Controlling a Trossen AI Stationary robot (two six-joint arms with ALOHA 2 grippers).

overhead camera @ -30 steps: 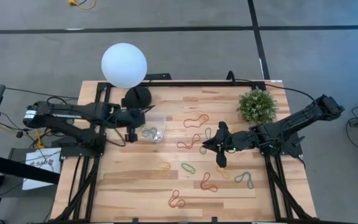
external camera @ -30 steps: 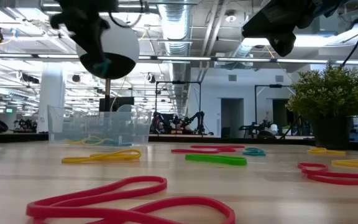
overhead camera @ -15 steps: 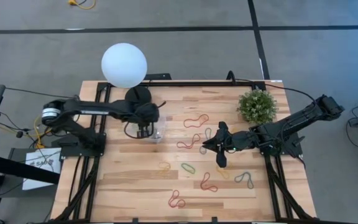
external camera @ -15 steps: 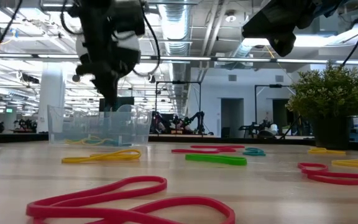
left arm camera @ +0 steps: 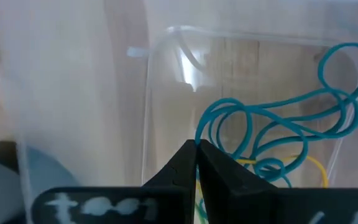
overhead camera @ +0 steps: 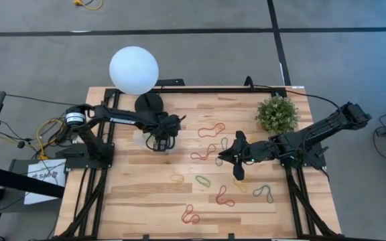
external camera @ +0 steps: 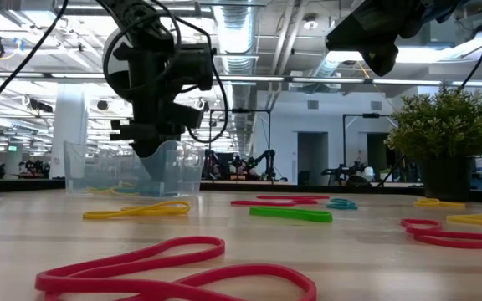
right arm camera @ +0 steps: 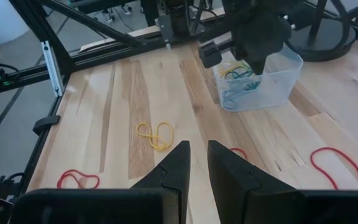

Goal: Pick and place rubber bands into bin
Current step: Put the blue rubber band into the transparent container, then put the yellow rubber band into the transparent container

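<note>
The clear bin (overhead camera: 173,144) stands on the wood left of centre, with bands inside (right arm camera: 238,71). My left gripper (overhead camera: 158,140) reaches down into the bin (external camera: 99,167), shut on a teal rubber band (left arm camera: 272,118). My right gripper (overhead camera: 221,158) hovers open, high above the table's middle (right arm camera: 194,152), and touches nothing. Loose rubber bands lie flat on the table: red (overhead camera: 211,128), red (overhead camera: 203,155), green (overhead camera: 203,180), yellow (overhead camera: 177,179), red (overhead camera: 190,214), blue-grey (overhead camera: 263,193). My left gripper pinches the teal rubber band at one end of its loop (left arm camera: 199,138), between the two shut fingertips. The fingers come from above, pointing down into the bin. The rest of the band lies slack in coils on the bin's floor (left arm camera: 328,93).
A white globe lamp (overhead camera: 134,69) with a black round base (overhead camera: 147,104) stands just beyond the bin. A potted plant (overhead camera: 276,114) sits at the far right. Arm frames run along both table sides. Bare wood lies near the left front.
My left gripper has swung from the table's left side toward the right, over the bin, and come down into it, carrying the teal band along. The right arm has kept still.
</note>
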